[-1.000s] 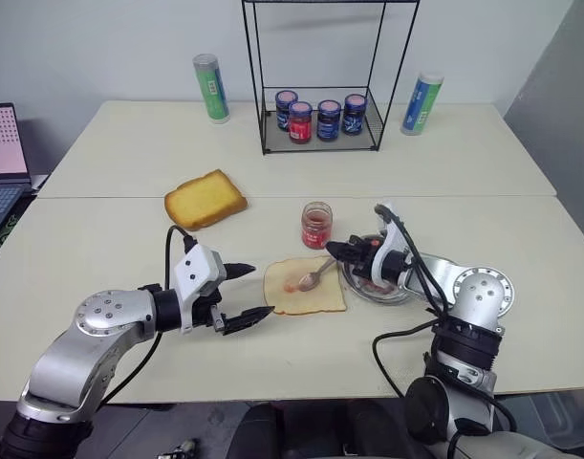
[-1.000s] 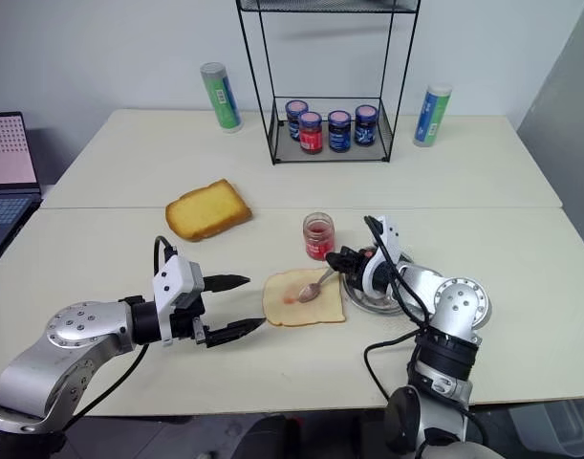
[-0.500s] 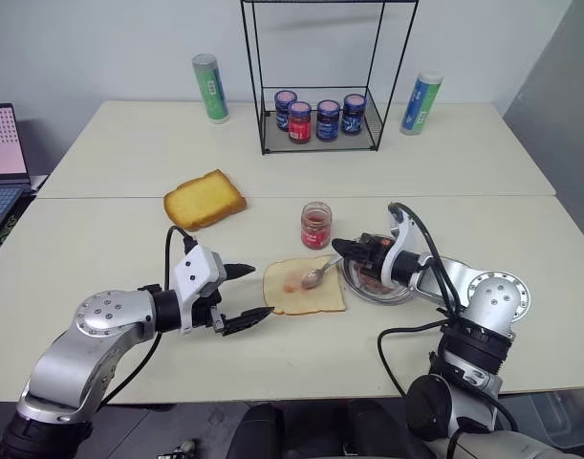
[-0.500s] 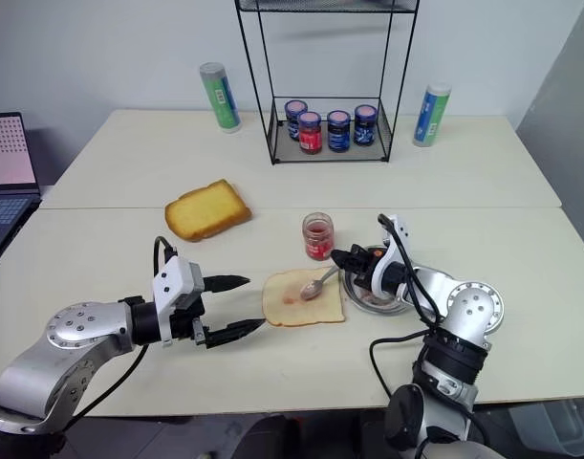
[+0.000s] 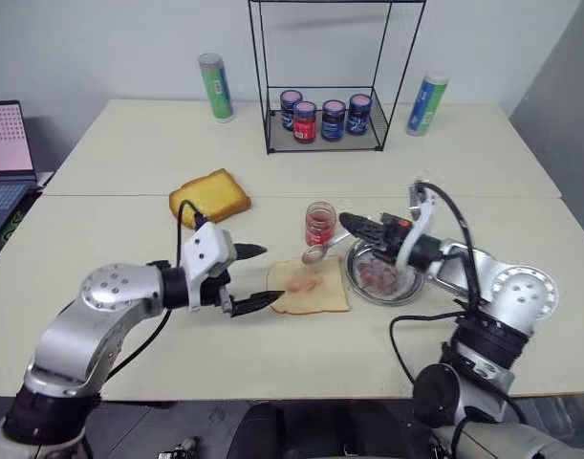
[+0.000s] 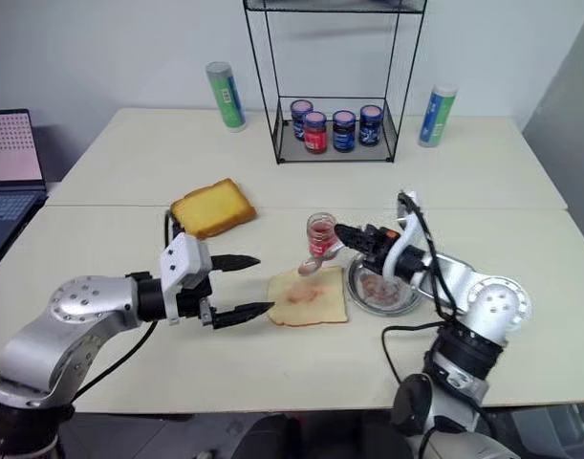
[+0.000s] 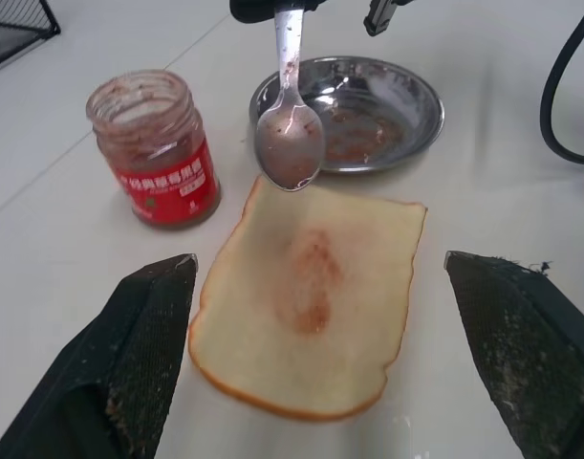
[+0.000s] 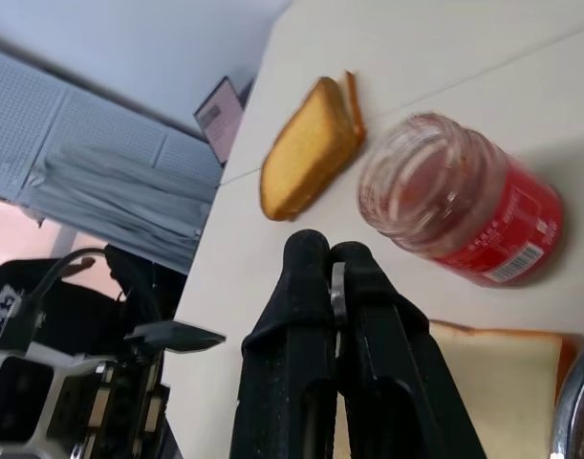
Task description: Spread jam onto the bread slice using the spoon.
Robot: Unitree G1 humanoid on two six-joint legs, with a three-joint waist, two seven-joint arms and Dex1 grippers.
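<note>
Now that the right gripper point(image 5: 354, 225), clamped on the spoon point(image 7: 288, 143), has lifted it off the bread slice point(image 7: 311, 306) at centre frame, a jam point(image 7: 311, 277) smear remains; the left gripper point(image 5: 258, 278) waits, fingers apart.

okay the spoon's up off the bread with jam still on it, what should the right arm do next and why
Probably move the spoon over to the metal dish and release it there. The right gripper holds it above the slice's far edge, jam clinging to the bowl, and a faint pink streak already marks the slice's middle.
</note>
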